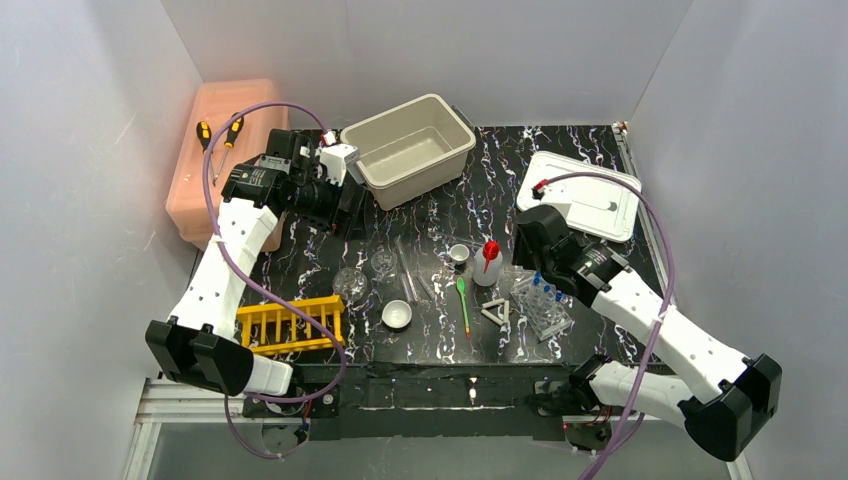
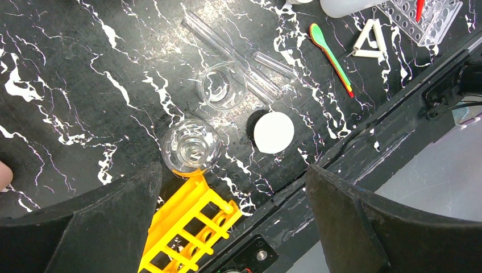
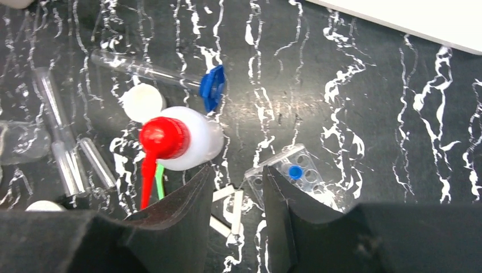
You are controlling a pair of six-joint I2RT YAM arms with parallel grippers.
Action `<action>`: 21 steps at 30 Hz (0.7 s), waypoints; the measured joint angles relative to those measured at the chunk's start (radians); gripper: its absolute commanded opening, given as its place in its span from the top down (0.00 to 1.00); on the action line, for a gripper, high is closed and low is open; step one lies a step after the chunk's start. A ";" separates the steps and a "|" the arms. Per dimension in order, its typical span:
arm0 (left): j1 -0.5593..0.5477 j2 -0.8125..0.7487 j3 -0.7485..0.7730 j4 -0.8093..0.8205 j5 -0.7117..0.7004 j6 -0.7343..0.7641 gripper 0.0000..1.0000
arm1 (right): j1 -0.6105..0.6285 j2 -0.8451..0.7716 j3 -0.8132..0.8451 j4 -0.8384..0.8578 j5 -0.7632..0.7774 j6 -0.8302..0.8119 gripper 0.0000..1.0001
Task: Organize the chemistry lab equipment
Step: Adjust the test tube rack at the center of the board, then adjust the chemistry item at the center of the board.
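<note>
My left gripper (image 1: pixel 345 205) (image 2: pixel 233 170) hangs wide open and holds nothing, high above the flask (image 2: pixel 190 145), the white bowl (image 2: pixel 273 132) and the yellow rack (image 2: pixel 187 227). A small beaker (image 2: pixel 223 85) and glass tubes (image 2: pixel 239 54) lie beyond them. My right gripper (image 1: pixel 528 258) (image 3: pixel 239 170) is open with nothing between its jaws. It hovers over the white triangle (image 3: pixel 233 207), between the red-capped squeeze bottle (image 3: pixel 190 136) and a clear rack (image 3: pixel 295 173). The green spoon (image 1: pixel 462 300) lies left of the triangle (image 1: pixel 496 312). A blue-capped tube (image 3: pixel 153 71) lies past the bottle.
A beige tub (image 1: pixel 408 150) stands at the back centre, and a white lid (image 1: pixel 580 195) at the back right. The pink box (image 1: pixel 225 150) with two screwdrivers (image 1: pixel 220 135) on it sits at the back left. A small white cup (image 1: pixel 459 252) stands beside the bottle.
</note>
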State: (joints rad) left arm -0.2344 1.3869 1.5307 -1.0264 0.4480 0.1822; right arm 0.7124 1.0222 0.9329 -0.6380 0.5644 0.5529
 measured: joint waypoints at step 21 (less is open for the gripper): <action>0.306 0.088 0.105 -0.368 0.017 0.437 0.02 | 0.337 0.616 0.546 0.142 -0.304 -0.283 0.42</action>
State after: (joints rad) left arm 0.0719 1.4750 1.6356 -1.3945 0.4652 0.6189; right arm 1.0492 1.6386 1.4788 -0.4957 0.2600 0.2703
